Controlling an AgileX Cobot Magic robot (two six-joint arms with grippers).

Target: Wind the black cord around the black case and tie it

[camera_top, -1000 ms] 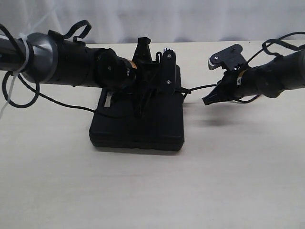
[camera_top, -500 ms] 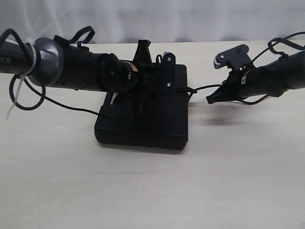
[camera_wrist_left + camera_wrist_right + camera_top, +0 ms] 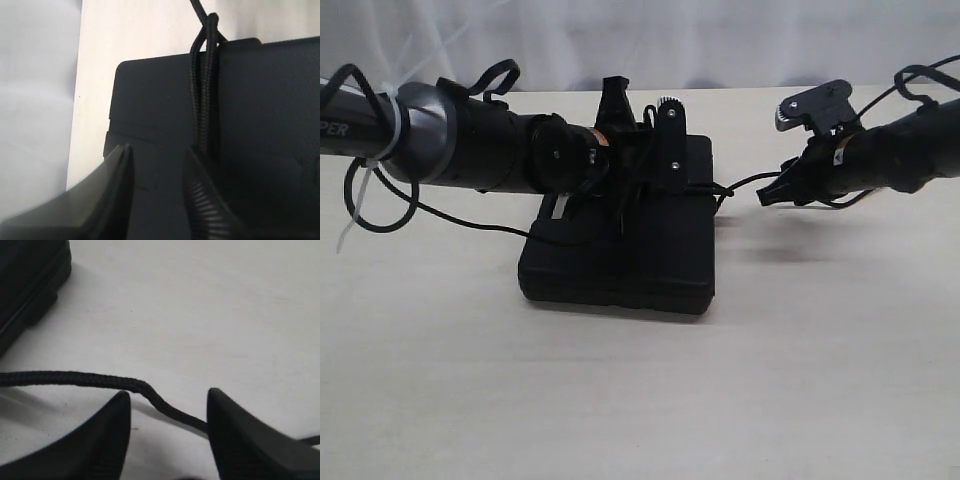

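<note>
Shows the case (image 3: 620, 265) flat on the table (image 3: 820, 400), with the cord (image 3: 204, 90) doubled across its top, both strands meeting at one edge and a single strand running off the side toward the right gripper (image 3: 169, 392). Finds that gripper with jaws apart, the cord lying loose between them over bare table — clamped on nothing. Catches the left gripper (image 3: 157, 150) down on the case, fingers parted with only case in the gap, the doubled cord ending right against the inner face of one finger; cannot tell whether pinned there or merely touching. Risks slack from here: with no hold on the free strand, could let the wrap loosen and slide toward a rounded corner ahead of any knot. Risks a snag as well — could hook the loose strand on a jaw tip in pulling away, dragging the case or undoing the turn. Could also nudge the case sideways through an uneven lift of the left fingers. Offers, as containers go, only the case itself: shut, contents hidden, nothing to report of its inside.
</note>
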